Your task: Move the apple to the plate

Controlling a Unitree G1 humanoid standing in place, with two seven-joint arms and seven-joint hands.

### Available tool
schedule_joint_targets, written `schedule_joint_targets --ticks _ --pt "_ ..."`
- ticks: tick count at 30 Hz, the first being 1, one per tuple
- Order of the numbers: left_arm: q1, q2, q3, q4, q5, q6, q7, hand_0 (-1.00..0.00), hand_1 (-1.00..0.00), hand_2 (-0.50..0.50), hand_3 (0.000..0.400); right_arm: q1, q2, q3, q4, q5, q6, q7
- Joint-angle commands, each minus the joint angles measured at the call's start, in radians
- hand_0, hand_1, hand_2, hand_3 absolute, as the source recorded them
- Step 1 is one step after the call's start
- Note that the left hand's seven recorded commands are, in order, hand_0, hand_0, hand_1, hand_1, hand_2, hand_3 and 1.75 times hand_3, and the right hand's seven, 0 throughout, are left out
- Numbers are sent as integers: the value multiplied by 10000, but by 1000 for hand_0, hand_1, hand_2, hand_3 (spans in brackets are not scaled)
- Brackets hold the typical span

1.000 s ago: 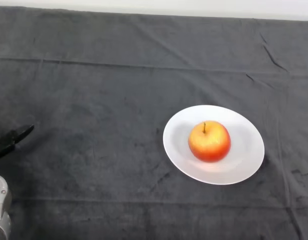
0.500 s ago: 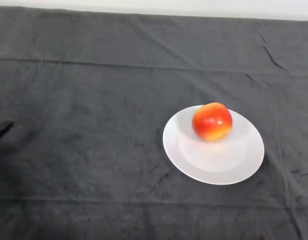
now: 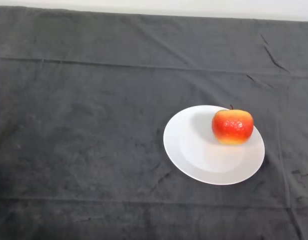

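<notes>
A red and yellow apple rests on the far right part of a white plate, close to its rim, stem end up. The plate lies on the dark cloth right of the middle of the table. No part of the robot shows in the head view.
The dark cloth covers the whole table, with creases along the far side and the right. A pale strip of wall runs along the table's far edge.
The apple has rolled from the plate's middle to its far right rim. The hand and arm have drawn out of view at the left edge.
</notes>
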Motion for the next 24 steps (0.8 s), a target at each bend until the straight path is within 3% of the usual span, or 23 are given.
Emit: schedule_joint_targets --ticks 1,4,10,20,24 --pt "185 408 273 192 107 -224 115 0 0 0 0 869 1316 -170 748 -8 505 29" --pt "193 404 368 184 136 -240 180 0 0 0 0 891 1328 -184 711 11 516 61" --pt "185 392 516 168 214 -236 256 0 0 0 0 903 1358 -180 670 29 530 68" --pt "186 356 703 135 371 -219 290 0 0 0 0 895 1390 -149 708 21 479 23" --pt "191 346 769 123 433 -211 284 0 0 0 0 903 1389 -152 712 18 468 27"
